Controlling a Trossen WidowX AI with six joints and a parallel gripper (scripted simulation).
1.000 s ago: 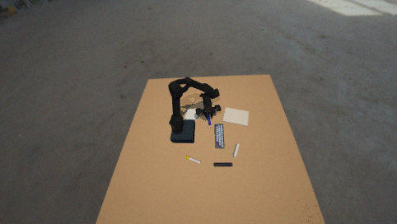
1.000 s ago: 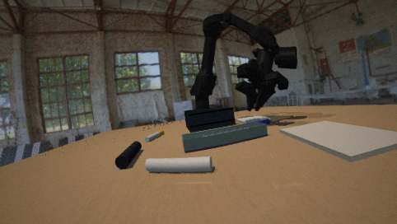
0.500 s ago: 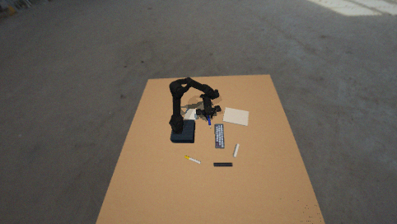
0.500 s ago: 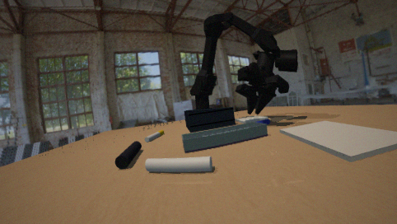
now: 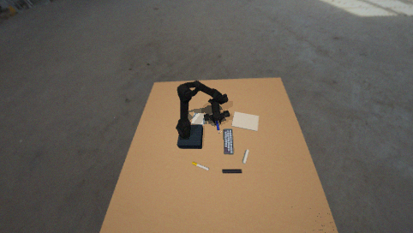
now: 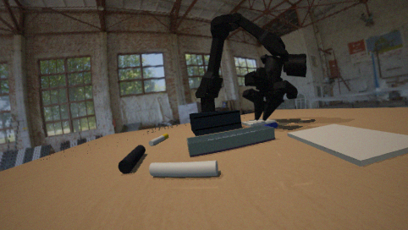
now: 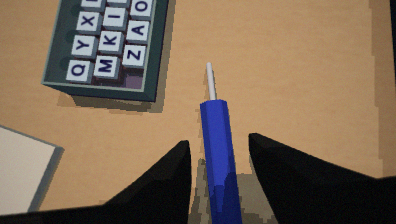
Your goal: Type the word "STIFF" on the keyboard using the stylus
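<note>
The blue stylus (image 5: 218, 126) (image 6: 271, 125) (image 7: 216, 125) lies on the desk, its thin pale tip pointing up in the wrist view. My gripper (image 5: 217, 121) (image 6: 261, 120) (image 7: 219, 145) is open above the stylus. The stylus shows between the two fingers, with a gap on each side; its rear end is cut off by the lower edge of the wrist view. The keyboard (image 5: 228, 141) (image 6: 230, 142) (image 7: 112, 93) lies beyond and left of the stylus tip in the wrist view. Its keys Q, M, Z, Y, K, A, X, I and O show there; the rest is out of that view.
A pale flat board (image 5: 245, 121) (image 6: 355, 141) (image 7: 22, 170) lies near the keyboard. A white cylinder (image 5: 245, 156) (image 6: 184, 169), a black cylinder (image 5: 231, 171) (image 6: 132, 159) and a yellow-ended white stick (image 5: 202, 166) (image 6: 157, 140) lie apart. The dark base block (image 5: 190, 138) (image 6: 216, 123) stands beside the keyboard.
</note>
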